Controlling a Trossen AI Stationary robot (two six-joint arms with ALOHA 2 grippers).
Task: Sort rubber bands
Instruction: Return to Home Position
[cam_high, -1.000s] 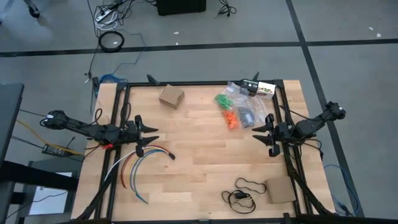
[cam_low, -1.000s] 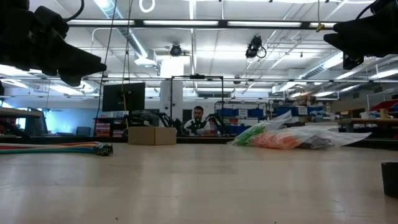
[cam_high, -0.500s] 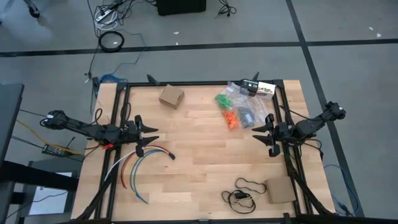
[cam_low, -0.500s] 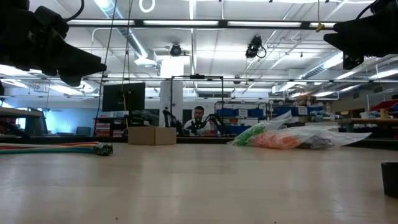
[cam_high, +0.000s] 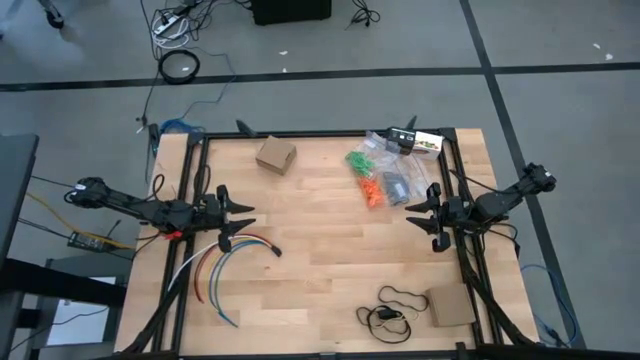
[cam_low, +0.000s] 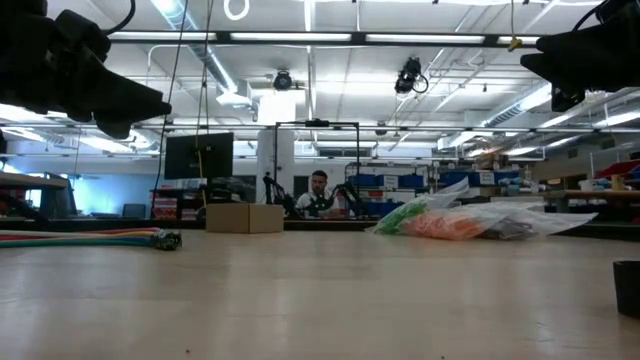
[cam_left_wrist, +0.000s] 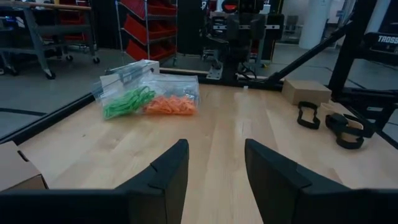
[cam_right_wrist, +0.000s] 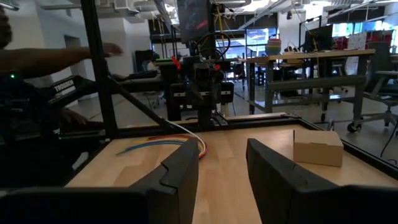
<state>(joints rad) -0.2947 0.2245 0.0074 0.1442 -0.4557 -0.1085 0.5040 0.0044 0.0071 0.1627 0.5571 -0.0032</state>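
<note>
The rubber bands lie in clear plastic bags at the table's far right: a green heap (cam_high: 360, 160), an orange heap (cam_high: 372, 190) and a dark heap (cam_high: 397, 185). The left wrist view shows the green (cam_left_wrist: 127, 101) and orange (cam_left_wrist: 171, 106) heaps inside their bags, resting flat on the wood. My left gripper (cam_high: 240, 217) hovers at the table's left side, open and level, pointing toward the bags, with nothing between its fingers (cam_left_wrist: 214, 168). My right gripper (cam_high: 420, 211) hovers at the right side just near of the bags, open and empty (cam_right_wrist: 222, 168), pointing toward the left.
A cardboard box (cam_high: 275, 155) stands at the far left. Long coloured cables (cam_high: 225, 265) curve at the near left. A black cord loop (cam_high: 390, 310) and a flat cardboard box (cam_high: 450, 307) lie near right. A person's arm (cam_right_wrist: 62, 56) shows beyond the table.
</note>
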